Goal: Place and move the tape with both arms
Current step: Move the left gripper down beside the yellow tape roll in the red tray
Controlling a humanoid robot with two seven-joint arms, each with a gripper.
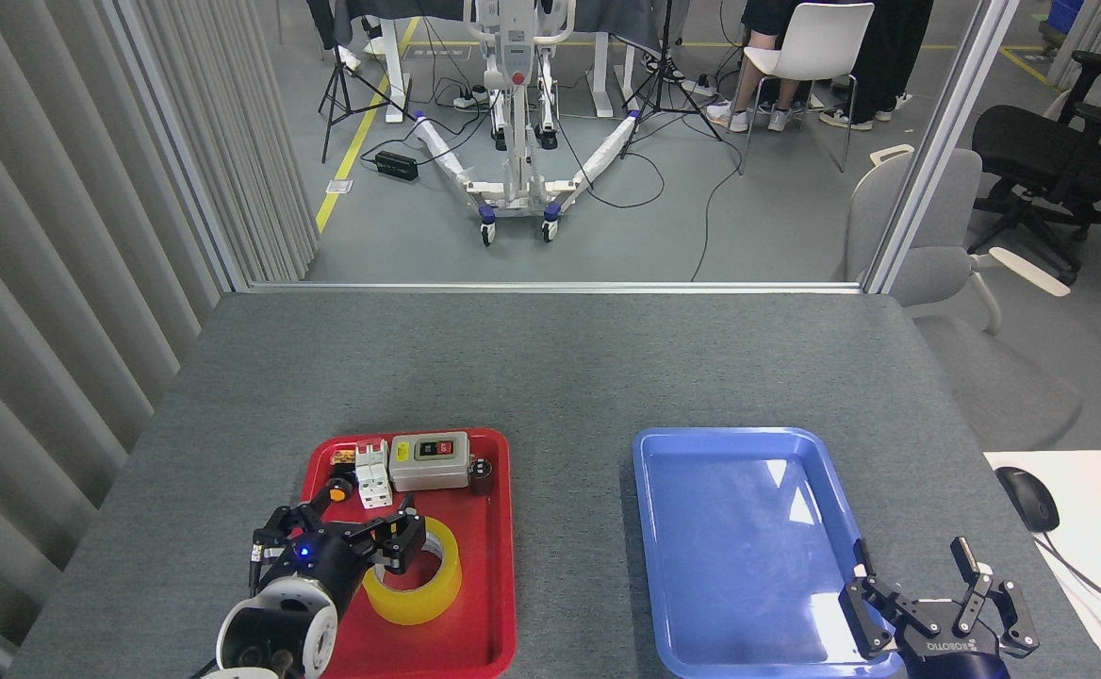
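Left gripper (348,521) spread wide over tape (416,572) in red tray (494,604), one finger above the core. Right gripper (920,587) open by blue tray (654,566) corner.

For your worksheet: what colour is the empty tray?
Blue tray, head view.
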